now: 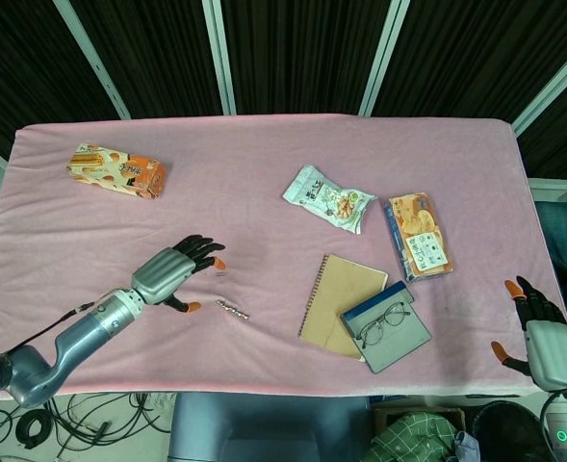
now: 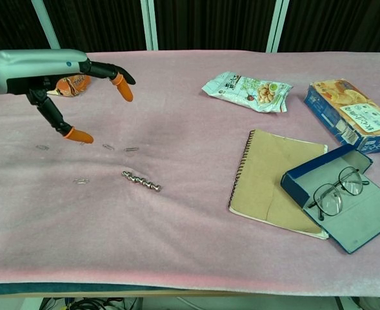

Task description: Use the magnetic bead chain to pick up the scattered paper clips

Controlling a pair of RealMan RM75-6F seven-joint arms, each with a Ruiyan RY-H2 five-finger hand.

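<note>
Here the left hand [image 2: 44,68] hovers empty, fingers spread, over the paper clips [image 2: 109,147] beside the bead chain [image 2: 141,181].

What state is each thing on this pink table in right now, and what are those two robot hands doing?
left hand: open, fingers spread, hovering above the paper clips
right hand: open, holding nothing, at the table's edge
bead chain: lying on the cloth, not held
paper clips: scattered loose on the cloth
glasses case: open
glasses: folded, lying in the case
notebook: closed, lying flat
snack bag: lying flat
</note>
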